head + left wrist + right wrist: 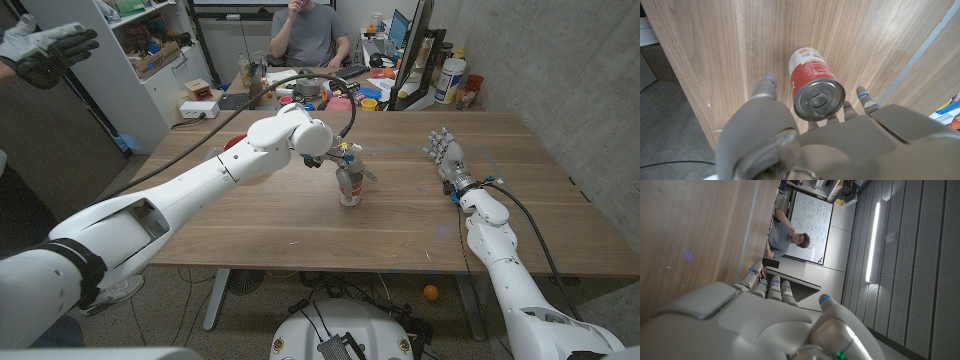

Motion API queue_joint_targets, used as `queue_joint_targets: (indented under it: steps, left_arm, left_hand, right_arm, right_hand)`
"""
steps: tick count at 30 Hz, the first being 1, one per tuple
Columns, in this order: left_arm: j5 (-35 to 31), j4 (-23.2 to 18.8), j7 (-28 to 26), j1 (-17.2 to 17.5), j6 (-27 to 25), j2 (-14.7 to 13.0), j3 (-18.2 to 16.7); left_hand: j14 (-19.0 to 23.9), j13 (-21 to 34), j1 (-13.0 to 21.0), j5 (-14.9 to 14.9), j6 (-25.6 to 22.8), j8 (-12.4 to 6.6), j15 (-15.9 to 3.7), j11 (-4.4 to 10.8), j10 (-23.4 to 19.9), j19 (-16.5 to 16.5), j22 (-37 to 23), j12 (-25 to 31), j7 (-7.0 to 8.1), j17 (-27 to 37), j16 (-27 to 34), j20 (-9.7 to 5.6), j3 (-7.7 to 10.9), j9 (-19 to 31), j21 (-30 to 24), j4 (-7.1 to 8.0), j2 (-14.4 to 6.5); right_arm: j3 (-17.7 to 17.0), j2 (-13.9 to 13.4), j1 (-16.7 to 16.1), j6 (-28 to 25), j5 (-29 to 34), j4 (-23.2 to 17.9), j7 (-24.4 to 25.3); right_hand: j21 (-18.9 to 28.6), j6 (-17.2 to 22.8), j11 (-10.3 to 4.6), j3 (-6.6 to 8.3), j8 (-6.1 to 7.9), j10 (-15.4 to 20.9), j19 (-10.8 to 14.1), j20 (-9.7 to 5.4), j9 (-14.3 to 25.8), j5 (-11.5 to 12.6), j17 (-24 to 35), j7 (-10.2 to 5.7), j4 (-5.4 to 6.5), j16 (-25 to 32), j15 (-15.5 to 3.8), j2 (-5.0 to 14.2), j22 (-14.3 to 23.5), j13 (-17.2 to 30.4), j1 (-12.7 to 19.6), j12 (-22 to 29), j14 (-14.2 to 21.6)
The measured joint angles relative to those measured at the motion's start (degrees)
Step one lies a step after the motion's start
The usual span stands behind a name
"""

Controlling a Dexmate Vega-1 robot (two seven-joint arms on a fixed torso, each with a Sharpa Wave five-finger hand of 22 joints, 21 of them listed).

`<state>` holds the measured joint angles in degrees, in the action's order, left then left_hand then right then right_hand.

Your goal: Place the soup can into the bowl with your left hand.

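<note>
Left wrist view: left hand point(805, 140) fingers flank soup can point(812, 82); contact unclear.

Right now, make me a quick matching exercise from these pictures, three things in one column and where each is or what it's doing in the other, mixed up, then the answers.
Column one:
1. soup can
2. left hand
3. right hand

Column two:
A. waits near the table's right side, holding nothing, fingers apart
B. stands upright on the wooden table, near its middle
C. reaches over the can's top, fingers on either side

Pairs: 1-B, 2-C, 3-A
</note>
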<state>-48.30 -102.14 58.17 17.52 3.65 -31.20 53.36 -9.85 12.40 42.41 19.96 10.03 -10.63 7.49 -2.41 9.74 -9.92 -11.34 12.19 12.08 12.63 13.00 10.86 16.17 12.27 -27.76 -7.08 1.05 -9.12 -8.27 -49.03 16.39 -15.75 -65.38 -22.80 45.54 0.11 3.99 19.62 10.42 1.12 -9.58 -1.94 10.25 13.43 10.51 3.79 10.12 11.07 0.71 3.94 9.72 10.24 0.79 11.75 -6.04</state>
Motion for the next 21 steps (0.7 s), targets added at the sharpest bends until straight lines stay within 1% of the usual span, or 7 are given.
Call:
queue_joint_targets:
  steps: [2,3,8,12,16,18,21]
  left_arm:
    - [-0.2,0.2,0.0,0.1,0.1,0.1,0.1]
    - [-0.4,0.2,0.0,0.1,0.2,0.1,0.1]
    - [-1.0,0.5,-1.2,0.6,0.6,0.2,0.2]
    - [-1.7,0.4,-2.8,1.2,0.8,0.2,0.1]
    - [-2.3,0.4,-4.5,1.9,1.4,0.1,0.0]
    - [-2.7,0.3,-6.4,2.2,1.5,-0.1,-0.1]
    - [-3.0,0.0,-8.3,3.2,1.7,-0.4,-0.7]
  left_hand:
    - [0.1,0.0,0.8,0.0,0.0,-0.87,-0.53,-0.37,0.2,2.6,0.0,0.8,0.0,0.0,1.1,-2.54,-0.07,0.1,-1.6,0.07,-0.7]
    - [0.7,0.0,1.7,0.0,0.0,-1.39,-1.35,-0.38,0.2,5.5,0.0,1.3,0.0,-0.1,1.7,-3.83,-0.28,0.3,-2.6,-0.15,-0.7]
    - [14.2,-0.4,7.7,-0.6,0.0,-2.95,-8.06,0.54,0.0,25.1,0.6,2.7,0.0,-1.2,3.7,-10.37,-2.21,0.3,-9.3,-1.14,-0.1]
    - [26.8,-0.7,13.2,-0.9,0.0,-4.47,-9.75,3.14,-0.9,39.1,0.8,4.4,0.0,-1.2,5.0,-13.32,-3.27,0.4,-14.3,-1.38,-0.1]
    - [42.7,-0.7,18.6,-1.7,-1.8,-7.29,-10.08,5.29,-11.5,51.0,1.0,6.9,0.12,-0.6,7.2,-14.42,-4.04,0.6,-19.8,-1.37,0.9]
    - [49.1,-0.4,20.7,-2.4,-8.5,-9.47,-9.33,6.23,-17.9,55.6,1.0,8.4,0.2,-0.5,7.6,-15.43,-4.06,0.7,-22.3,-1.38,1.9]
    - [53.2,0.7,22.8,-3.8,-22.1,-13.88,-6.62,7.43,-27.9,58.7,0.9,11.6,0.06,0.1,7.6,-16.57,-3.23,0.9,-25.1,-1.3,2.9]
  right_arm:
    - [-0.1,0.0,0.1,0.0,0.0,0.1,0.0]
    - [-0.1,0.0,0.1,0.0,0.0,0.1,0.0]
    - [-0.2,-0.1,0.2,0.1,-0.1,0.4,-0.1]
    - [-0.3,-0.1,0.3,0.1,-0.1,0.5,-0.2]
    - [-0.3,-0.2,0.3,0.1,-0.1,0.7,-0.2]
    - [-0.3,-0.2,0.4,0.1,0.0,0.8,-0.2]
    - [-0.3,-0.2,0.5,0.2,0.1,1.0,-0.2]
  right_hand:
    - [0.0,0.0,0.0,0.0,0.0,0.0,0.0,0.0,0.0,0.0,0.0,0.0,0.0,0.0,0.0,0.0,0.0,0.0,0.0,0.0,0.0]
    - [0.0,0.0,0.0,0.0,0.0,0.0,0.0,0.0,0.0,0.0,0.0,0.0,0.0,0.0,0.0,0.0,0.0,0.0,0.0,0.0,0.0]
    - [-0.2,0.0,0.0,0.0,0.0,0.0,0.0,0.0,0.0,0.0,0.0,0.0,0.0,0.0,0.21,0.0,0.0,0.0,0.0,0.0,0.2]
    - [-0.2,0.0,0.0,0.0,0.0,0.0,0.0,0.0,0.0,0.0,0.0,0.0,0.0,0.0,0.21,0.0,0.0,0.0,0.0,0.0,0.2]
    - [-0.2,0.0,0.0,0.0,0.0,0.0,0.0,0.0,0.0,0.0,0.0,0.0,0.0,0.0,0.21,0.0,0.0,0.0,0.0,0.0,0.2]
    - [-0.2,0.0,0.0,0.0,0.0,0.0,0.0,0.0,0.0,0.0,0.0,0.0,0.0,0.0,0.21,0.0,0.0,0.0,0.0,0.0,0.2]
    - [-0.2,0.0,0.0,0.0,0.0,0.0,0.0,0.0,0.0,0.0,0.0,0.0,0.0,0.0,0.21,0.0,0.0,0.0,0.0,0.0,0.2]
